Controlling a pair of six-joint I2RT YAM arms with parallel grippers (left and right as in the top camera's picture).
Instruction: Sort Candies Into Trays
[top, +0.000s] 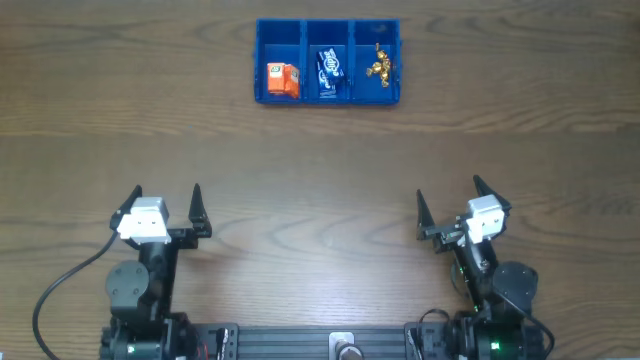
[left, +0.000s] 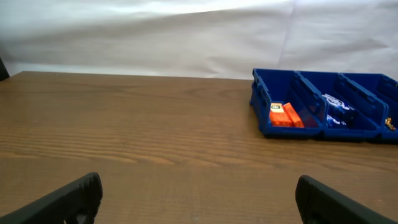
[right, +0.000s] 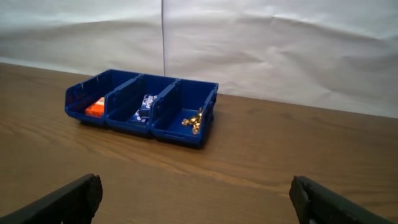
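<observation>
Locate the blue tray (top: 260, 60) on the far part of the wooden table (top: 320, 150), roughly midway between the two arms and well apart from both. Count one tray, divided into three compartments side by side.

Read the contents by compartment, from the robot's left to its right:
- Left: orange candies (top: 282, 80).
- Middle: blue-wrapped candies (top: 330, 70).
- Right: gold candies (top: 381, 66).

Judge the grouping as deliberate: one kind per compartment, with no mixing visible. Judge the sorting as done for every candy in view.

Count what looks like two orange pieces lying in contact, and about two blue-wrapped pieces. Treat both counts as approximate. Record the gold ones only as a small cluster of several, too small to number.

Check the left gripper (top: 167, 192) and the right gripper (top: 448, 190), two in all. Read the fingers on each as spread wide apart, with nothing between them. Find both over the near part of the table, close to their bases and pointing toward the tray.

Judge this as a parked, ready posture: fingers apart for a possible pick, and set back from the tray to leave it unobstructed from above.
</observation>
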